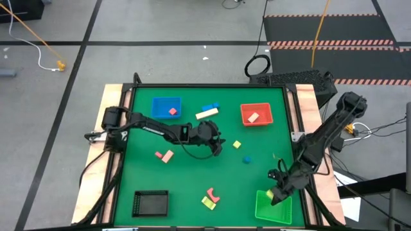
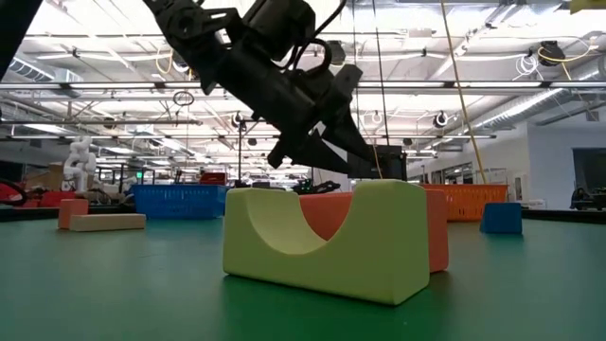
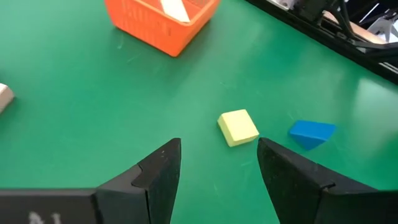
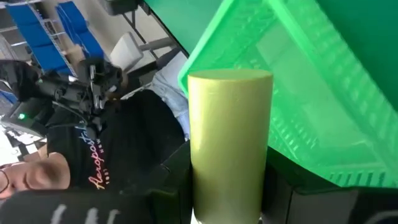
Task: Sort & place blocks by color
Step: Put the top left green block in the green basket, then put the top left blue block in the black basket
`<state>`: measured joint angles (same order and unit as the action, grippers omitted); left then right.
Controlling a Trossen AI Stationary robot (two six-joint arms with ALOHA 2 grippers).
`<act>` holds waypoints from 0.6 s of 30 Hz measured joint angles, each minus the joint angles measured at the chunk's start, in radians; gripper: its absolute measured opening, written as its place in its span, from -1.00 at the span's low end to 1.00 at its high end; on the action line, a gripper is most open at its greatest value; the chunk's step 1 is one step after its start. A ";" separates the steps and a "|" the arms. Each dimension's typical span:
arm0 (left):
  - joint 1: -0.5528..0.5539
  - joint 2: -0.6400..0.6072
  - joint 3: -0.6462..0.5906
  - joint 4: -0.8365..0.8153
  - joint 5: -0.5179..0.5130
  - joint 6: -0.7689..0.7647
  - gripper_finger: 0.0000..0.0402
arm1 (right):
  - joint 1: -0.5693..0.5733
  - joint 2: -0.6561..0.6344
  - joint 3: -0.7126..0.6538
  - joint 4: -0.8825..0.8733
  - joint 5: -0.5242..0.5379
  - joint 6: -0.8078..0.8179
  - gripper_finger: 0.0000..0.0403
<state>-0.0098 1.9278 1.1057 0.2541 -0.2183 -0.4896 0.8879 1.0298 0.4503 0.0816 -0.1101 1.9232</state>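
My left gripper (image 1: 219, 144) (image 3: 219, 163) hangs open over mid-table, just short of a small yellow cube (image 1: 237, 145) (image 3: 238, 127) that lies flat on the mat. A blue block (image 1: 246, 160) (image 3: 311, 132) lies just past the cube. My right gripper (image 1: 277, 194) is shut on a yellow cylinder (image 4: 230, 143) above the green tray (image 1: 275, 210) (image 4: 311, 93), at the tray's far-left corner. A yellow arch (image 2: 322, 237) and a pink-red arch (image 1: 212, 193) lie together near the table's near edge. Two pink blocks (image 1: 165, 155) lie left of centre. My right gripper pinches the yellow cylinder by its round side wall (image 4: 264, 168) between the two fingers (image 4: 280, 190). The cylinder's length runs along the fingers and its flat free end points away from the wrist. It is lifted clear, above the green tray's rim. Its rear end is hidden by the gripper.
A blue tray (image 1: 166, 108) holds a pink block; a red tray (image 1: 256, 114) (image 3: 158, 15) holds a cream block. A cream bar (image 1: 207, 114) and blue blocks (image 1: 210, 107) lie between them. A black tray (image 1: 150, 203) sits near-left. A person in a black shirt (image 4: 93, 162) stands off the table's near side.
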 joint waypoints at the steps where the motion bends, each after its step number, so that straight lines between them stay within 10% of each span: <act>1: 0.004 0.000 0.000 0.000 0.000 0.008 0.06 | 0.004 0.006 0.000 0.007 0.001 0.002 -0.47; 13: 0.002 0.000 0.000 -0.011 0.032 0.233 0.06 | 0.007 0.014 0.000 0.058 -0.020 0.003 0.73; 18: 0.008 0.000 0.000 -0.089 -0.174 0.308 0.07 | 0.006 0.014 0.000 0.171 -0.022 -0.010 0.92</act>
<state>-0.0017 1.9278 1.1057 0.1655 -0.3927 -0.1816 0.8940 1.0435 0.4503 0.2527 -0.1318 1.9127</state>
